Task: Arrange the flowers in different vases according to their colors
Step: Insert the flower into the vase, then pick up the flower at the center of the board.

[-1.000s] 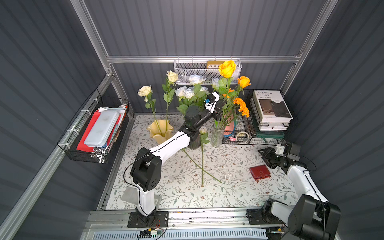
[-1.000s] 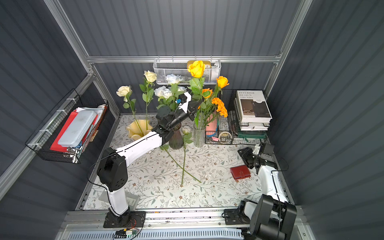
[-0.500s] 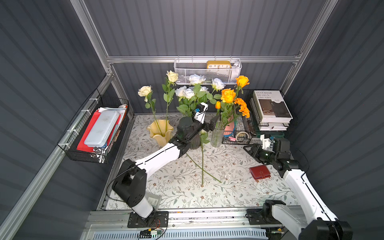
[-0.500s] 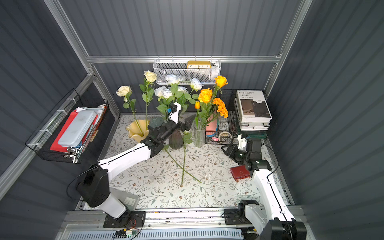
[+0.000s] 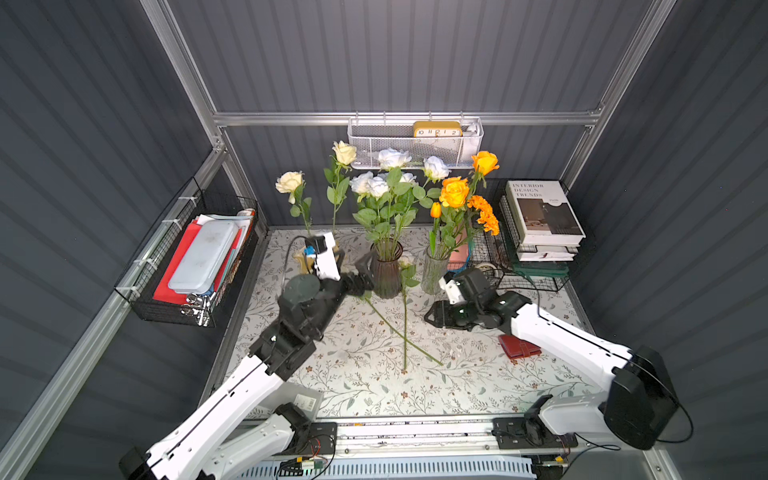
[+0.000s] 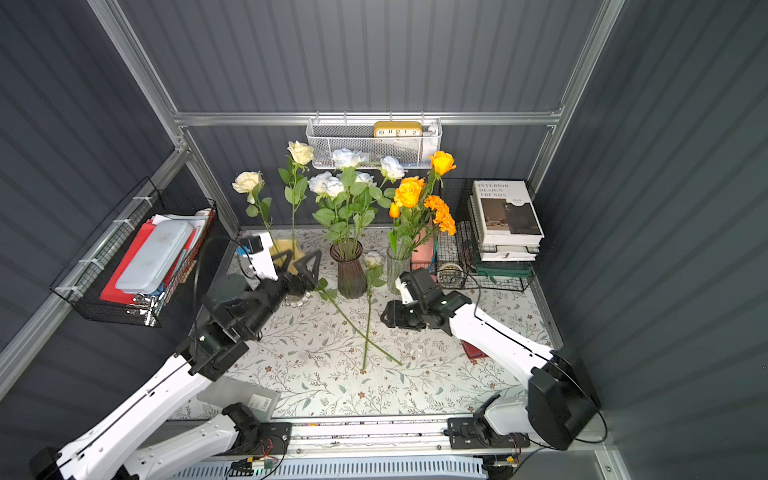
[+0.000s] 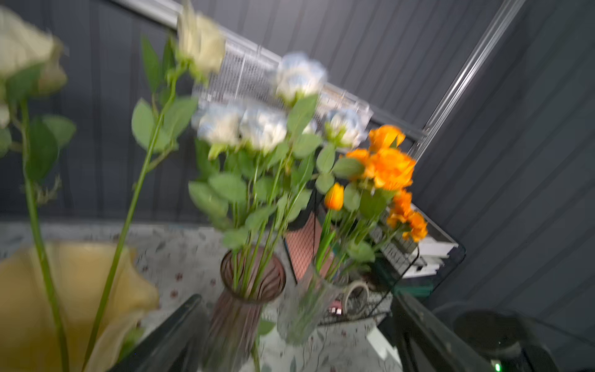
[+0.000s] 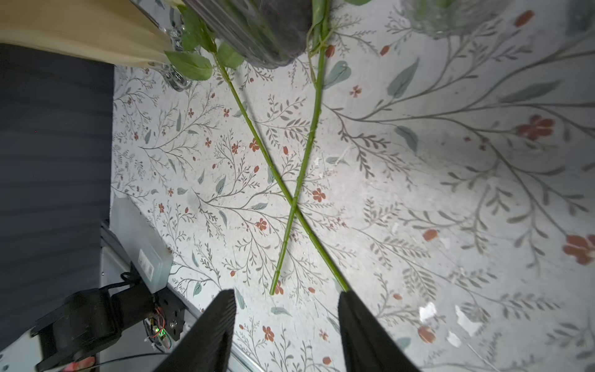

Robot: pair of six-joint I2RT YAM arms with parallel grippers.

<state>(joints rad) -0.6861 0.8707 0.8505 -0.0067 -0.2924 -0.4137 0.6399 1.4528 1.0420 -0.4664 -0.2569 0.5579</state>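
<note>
Two loose flowers (image 5: 404,316) lie crossed on the floral tablecloth (image 5: 365,386), their cut ends just ahead of the tips of the right gripper (image 8: 286,298), whose fingers (image 8: 212,335) stand spread with nothing between them. The left gripper (image 6: 314,266) hangs with its fingers wide apart and empty. The purple vase (image 5: 386,278) of white roses (image 5: 376,185) is just past its fingertips, and the yellow vase (image 7: 80,290) with two cream roses (image 5: 289,181) is close beside them. Farther beyond the same fingers, the clear vase (image 5: 432,270) holds the orange flowers (image 5: 455,192). One loose bloom rests between the purple and clear vases.
</note>
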